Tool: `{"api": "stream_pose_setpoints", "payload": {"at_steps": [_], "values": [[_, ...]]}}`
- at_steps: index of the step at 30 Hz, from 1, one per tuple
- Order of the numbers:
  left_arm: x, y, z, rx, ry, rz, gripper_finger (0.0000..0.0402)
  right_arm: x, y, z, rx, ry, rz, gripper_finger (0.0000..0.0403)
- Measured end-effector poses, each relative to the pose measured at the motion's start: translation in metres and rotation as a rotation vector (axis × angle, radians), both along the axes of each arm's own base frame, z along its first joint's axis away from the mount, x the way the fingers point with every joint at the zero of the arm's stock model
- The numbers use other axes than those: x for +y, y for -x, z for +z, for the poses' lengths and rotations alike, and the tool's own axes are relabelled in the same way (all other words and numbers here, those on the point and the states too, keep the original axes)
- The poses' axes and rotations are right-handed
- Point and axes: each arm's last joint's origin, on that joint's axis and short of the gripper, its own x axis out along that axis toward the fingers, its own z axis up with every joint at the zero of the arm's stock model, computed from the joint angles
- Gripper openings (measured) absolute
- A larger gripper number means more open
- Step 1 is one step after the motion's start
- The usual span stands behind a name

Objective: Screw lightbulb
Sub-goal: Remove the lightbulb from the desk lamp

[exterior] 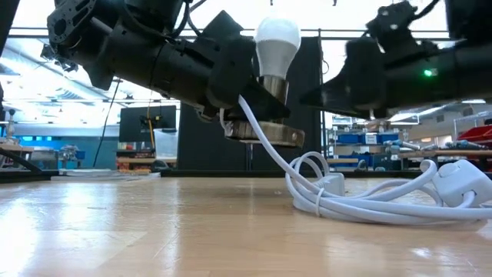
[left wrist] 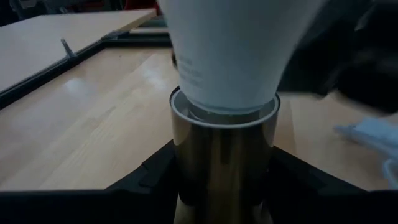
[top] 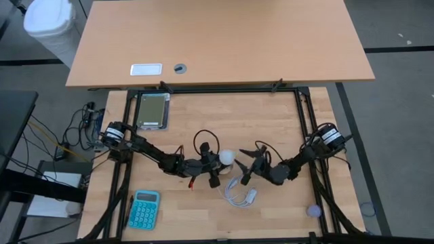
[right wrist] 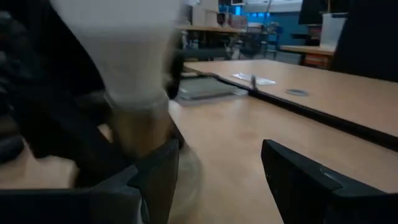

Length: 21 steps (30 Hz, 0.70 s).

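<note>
High view: the small white frosted lightbulb [top: 226, 157] sits mid-table between the two arms, above the coiled white cord [top: 239, 194]. Left gripper [top: 211, 171] is right under it; right gripper [top: 245, 169] is just beside it, tips aimed at the bulb. Teal calculator [top: 144, 208] is well apart, no hazard.

Low view: bulb [exterior: 276, 42] stands upright, neck down in the round metallic socket [exterior: 265, 132], which hangs clear of the wooden table [exterior: 154, 223] with the cord trailing off it.

Left wrist view: left pincer is narrow, clamped on the socket barrel [left wrist: 222, 168]; bulb neck [left wrist: 231, 56] is seated inside the rim, looks square to it.

Right wrist view: right fingers [right wrist: 155, 171] stand apart with nothing between them; the bulb [right wrist: 134, 50] lies off to one side, ungripped.

To do it well: centre the right jaws on the globe, grip light, turn about the bulb axis, keep the left clamp rigid. Any tilt risks cross-threading.
</note>
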Motion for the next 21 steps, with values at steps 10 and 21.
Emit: {"api": "stream_pose_setpoints", "payload": {"at_steps": [10,21], "values": [[0.0,0.0,0.0,0.0,-0.002,-0.001,0.0188,0.003,-0.008,0.007,-0.059,-0.033,0.224,0.0231],[0.0,0.0,0.0,-0.001,0.003,0.0,0.0188,-0.002,-0.025,0.017,-0.071,0.025,0.261,0.0231]]}}
